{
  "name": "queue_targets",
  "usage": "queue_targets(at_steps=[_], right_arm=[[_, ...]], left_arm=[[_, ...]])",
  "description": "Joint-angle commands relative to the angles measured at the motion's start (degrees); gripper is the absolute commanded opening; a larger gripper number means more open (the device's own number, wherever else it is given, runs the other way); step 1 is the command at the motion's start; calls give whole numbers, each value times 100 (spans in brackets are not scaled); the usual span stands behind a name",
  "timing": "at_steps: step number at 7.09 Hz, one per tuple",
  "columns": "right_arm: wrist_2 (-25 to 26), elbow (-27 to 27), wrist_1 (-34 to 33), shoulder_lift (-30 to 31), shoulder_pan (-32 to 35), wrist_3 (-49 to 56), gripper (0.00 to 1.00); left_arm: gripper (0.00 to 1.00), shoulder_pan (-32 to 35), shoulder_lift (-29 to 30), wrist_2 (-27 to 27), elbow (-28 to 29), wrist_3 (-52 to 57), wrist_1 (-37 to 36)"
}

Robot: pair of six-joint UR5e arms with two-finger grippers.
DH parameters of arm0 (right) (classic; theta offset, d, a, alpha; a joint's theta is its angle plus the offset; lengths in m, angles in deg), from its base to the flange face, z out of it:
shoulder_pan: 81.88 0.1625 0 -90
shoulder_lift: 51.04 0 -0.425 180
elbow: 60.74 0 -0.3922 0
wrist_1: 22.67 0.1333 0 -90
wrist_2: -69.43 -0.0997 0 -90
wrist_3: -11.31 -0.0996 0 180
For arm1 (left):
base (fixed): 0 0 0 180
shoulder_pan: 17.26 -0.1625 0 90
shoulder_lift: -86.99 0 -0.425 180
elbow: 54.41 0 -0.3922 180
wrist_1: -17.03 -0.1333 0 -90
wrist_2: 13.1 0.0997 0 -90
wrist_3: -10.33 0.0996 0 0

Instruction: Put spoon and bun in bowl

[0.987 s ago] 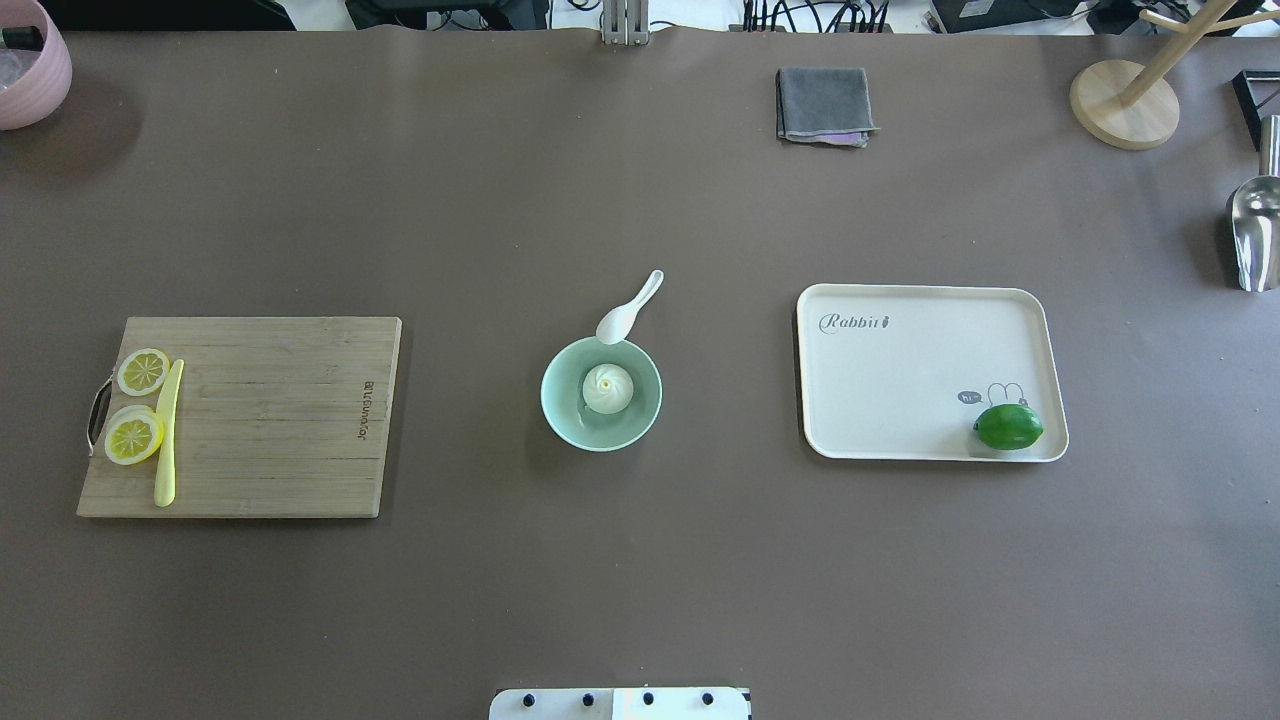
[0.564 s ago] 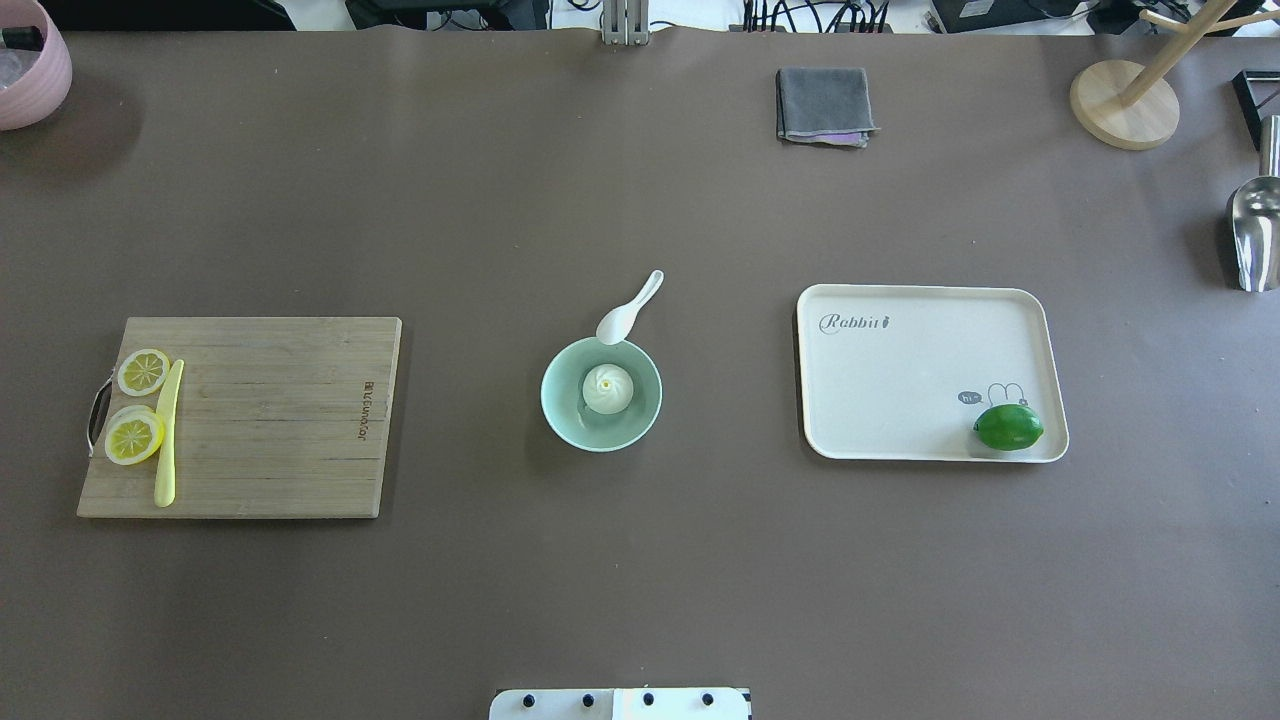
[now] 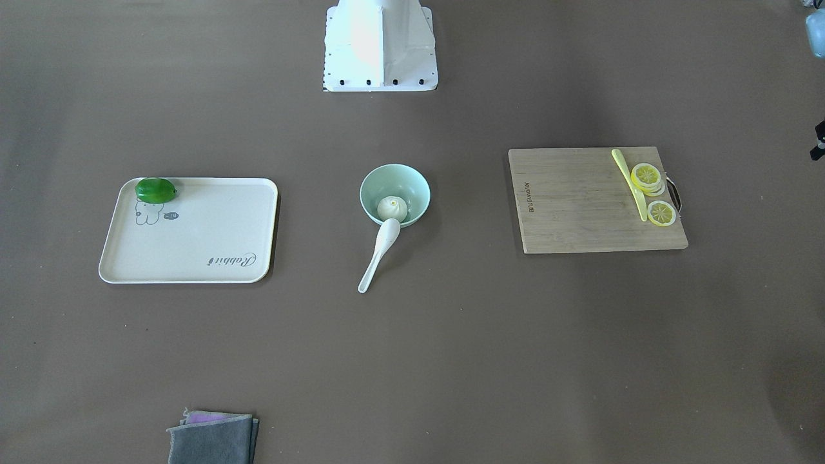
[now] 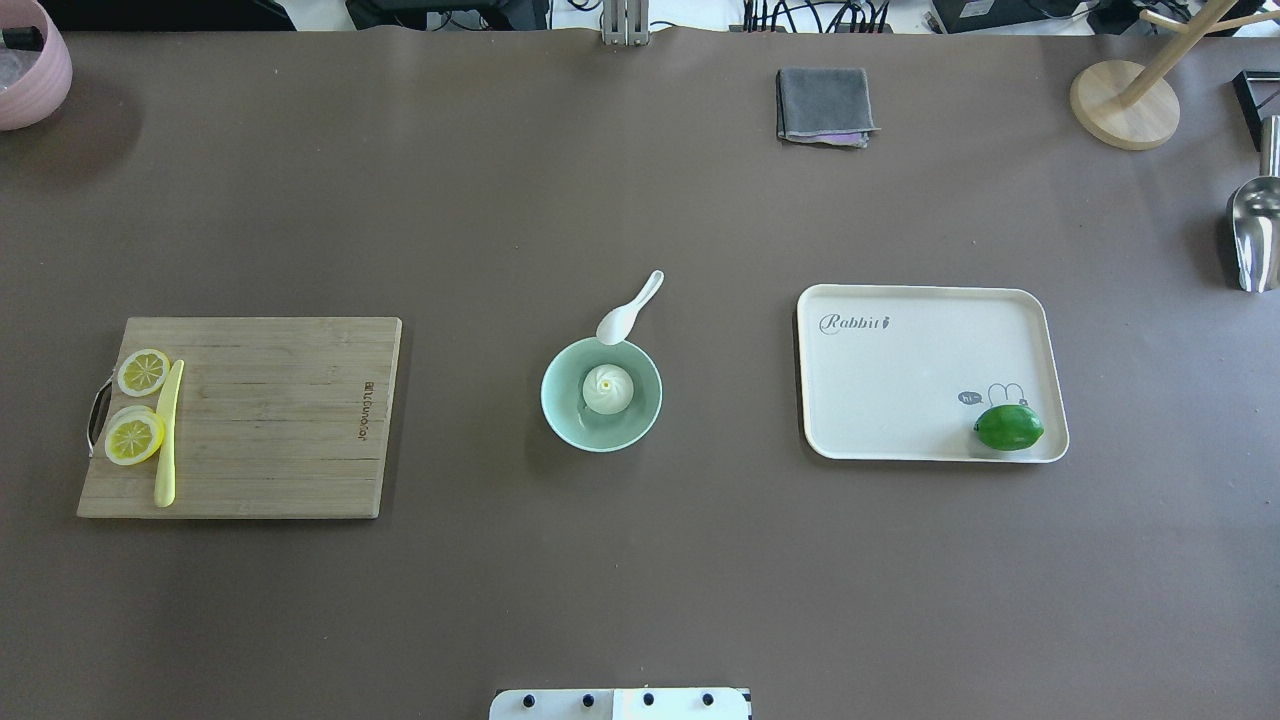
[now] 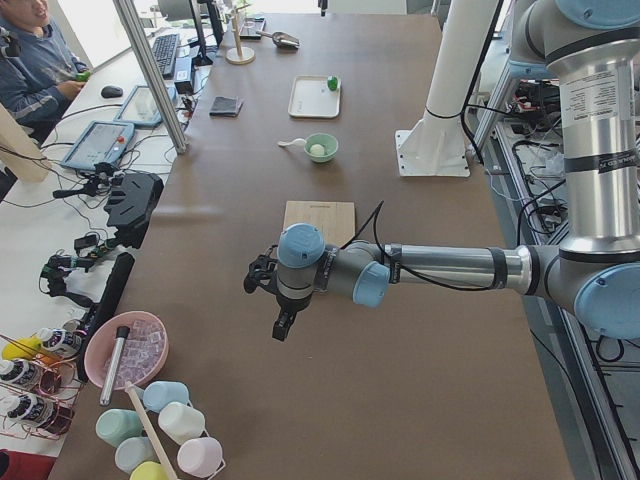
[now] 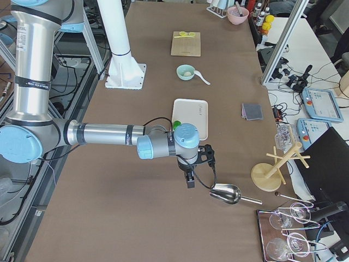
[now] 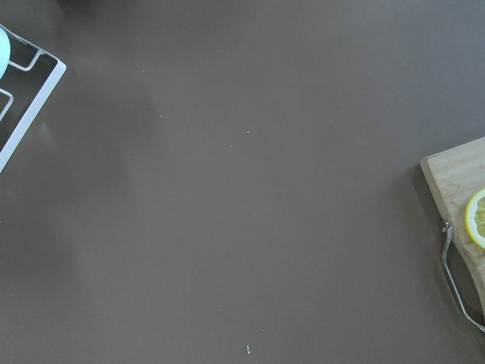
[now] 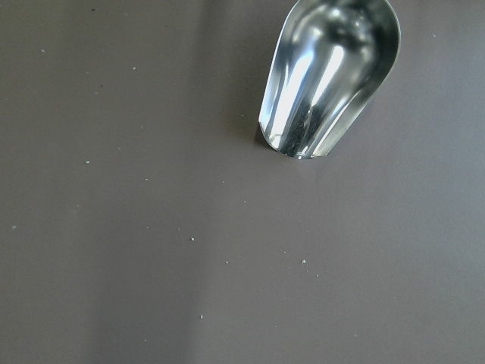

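Note:
The mint-green bowl [image 4: 555, 405] stands at the table's middle with the white bun [image 4: 608, 388] inside it. The white spoon [image 4: 628, 310] lies just beyond the bowl, its scoop touching the far rim and its handle on the table pointing away. The front-facing view shows the bowl [image 3: 372, 185], the bun [image 3: 392, 207] and the spoon [image 3: 379, 254] the same way. My left gripper [image 5: 283, 325] hovers far off toward the table's left end. My right gripper [image 6: 189, 180] hovers near the right end. I cannot tell whether either is open or shut.
A wooden cutting board [image 4: 270, 420] with lemon slices [image 4: 135, 437] and a pale-yellow knife [image 4: 167, 435] lies on the left. A cream tray [image 4: 900, 370] holds a green lime [image 4: 1008, 427]. A grey cloth [image 4: 823, 105], a metal scoop [image 4: 1255, 230] and a wooden stand [image 4: 1125, 103] are at the back right.

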Motion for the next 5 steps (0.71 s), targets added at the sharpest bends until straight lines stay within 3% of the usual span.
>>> queue_targets(at_steps=[1, 5], right_arm=[[-105, 13, 23, 46, 6, -29, 100], [-158, 22, 75, 107, 23, 14, 100]], left_arm=[[98, -1, -11, -9, 2, -4, -33], [98, -2, 15, -17, -7, -4, -33]])
